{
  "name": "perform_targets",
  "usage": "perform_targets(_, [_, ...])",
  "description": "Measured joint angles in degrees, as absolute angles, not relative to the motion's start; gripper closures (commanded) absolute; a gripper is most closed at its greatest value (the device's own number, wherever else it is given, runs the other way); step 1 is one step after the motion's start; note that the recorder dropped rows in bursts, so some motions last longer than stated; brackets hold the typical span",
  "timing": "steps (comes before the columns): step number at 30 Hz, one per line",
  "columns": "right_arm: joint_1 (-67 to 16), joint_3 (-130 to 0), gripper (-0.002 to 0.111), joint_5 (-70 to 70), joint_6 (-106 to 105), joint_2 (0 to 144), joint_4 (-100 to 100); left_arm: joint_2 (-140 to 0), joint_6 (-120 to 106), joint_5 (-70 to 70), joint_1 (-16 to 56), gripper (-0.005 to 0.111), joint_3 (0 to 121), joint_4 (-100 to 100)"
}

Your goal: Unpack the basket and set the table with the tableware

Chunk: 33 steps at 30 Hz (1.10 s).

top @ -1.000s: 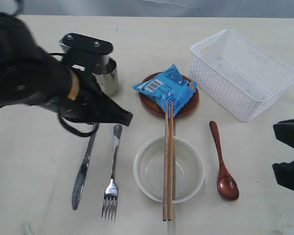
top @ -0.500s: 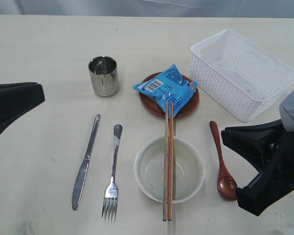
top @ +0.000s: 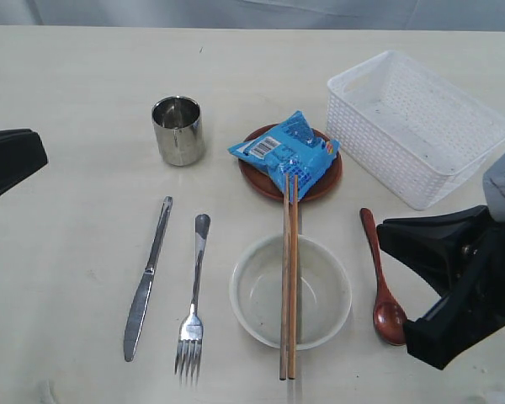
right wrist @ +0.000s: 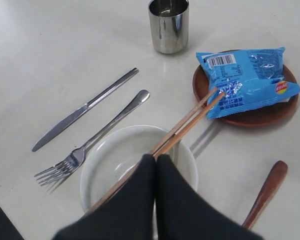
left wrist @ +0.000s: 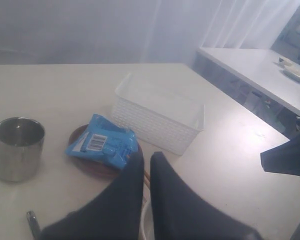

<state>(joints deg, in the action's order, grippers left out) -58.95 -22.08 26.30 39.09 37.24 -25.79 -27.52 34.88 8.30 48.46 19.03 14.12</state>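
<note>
Hanging near opposite table [top: 84, 93] edges, left gripper [left wrist: 147, 157] and right gripper [right wrist: 155, 158] are pressed together, empty.

- The white lattice basket [top: 421, 126] is sitting upright and empty at the table's [top: 84, 101] far right.
- The steel cup [top: 178, 130] is standing upright left of the brown plate [top: 254, 180].
- The knife [top: 146, 282] and fork [top: 194, 295] are lying side by side, left of the off-white bowl [top: 236, 290].
- Two chopsticks [top: 289, 286] are resting across the bowl, far ends over the plate.
- The dark wooden spoon [top: 383, 282] is lying right of the bowl.

Blue snack packet [right wrist: 247, 75]: barcode, red-yellow logo; no lettering legible.
</note>
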Motion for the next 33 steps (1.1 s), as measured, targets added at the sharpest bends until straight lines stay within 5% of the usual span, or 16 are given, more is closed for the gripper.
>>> perform_targets(21, [-58.2, -22.1, 0.108, 26.3, 39.1, 36.2, -26.2, -27.5, 34.8, 8.4, 48.5, 0.101, 19.0, 14.1])
perform_targets(33, [-34.5, -16.6, 0.108, 16.1, 37.4, 28.4, -36.4, -27.5, 34.8, 8.4, 48.5, 0.101, 19.0, 14.1])
